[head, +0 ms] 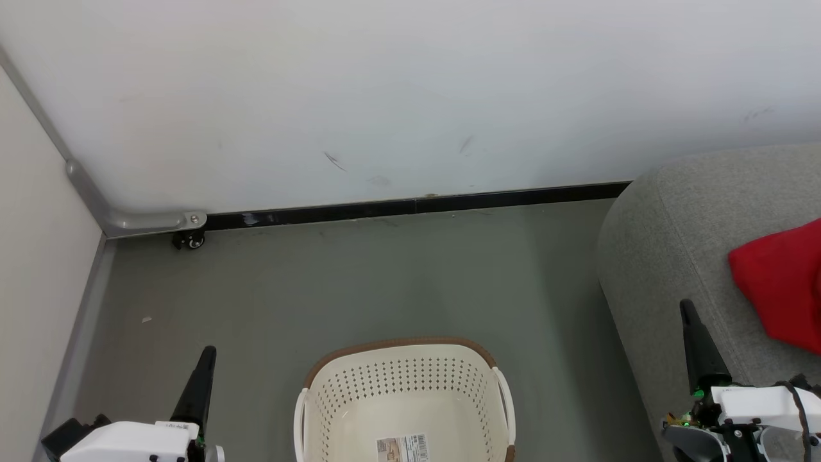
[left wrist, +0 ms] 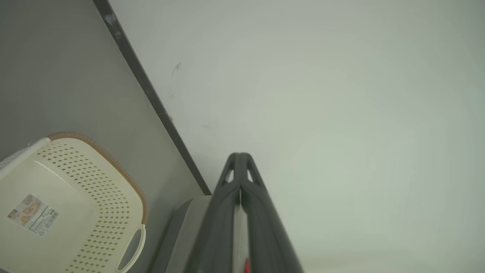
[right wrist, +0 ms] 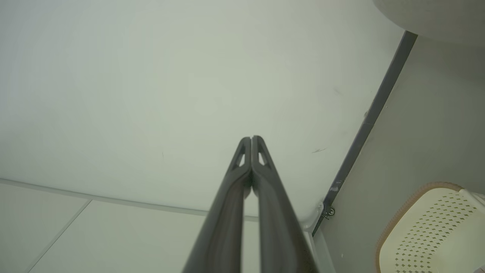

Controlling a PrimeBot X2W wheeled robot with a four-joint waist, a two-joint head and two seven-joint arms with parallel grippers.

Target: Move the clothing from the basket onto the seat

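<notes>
Clothing point(head: 779, 282) lies on seat point(head: 660, 256), just right of the right gripper; both jaws closed, empty.

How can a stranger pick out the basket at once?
Start at the white wall with its black strip along the grey floor. In front of it, left of the big grey seat, stands the basket. It alone is cream plastic full of holes, with a brown rim.

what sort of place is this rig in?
Probably a staged home corner in a lab: grey upholstered seat, laundry basket on grey floor, scuffed white wall meeting a partition on a caster.
</notes>
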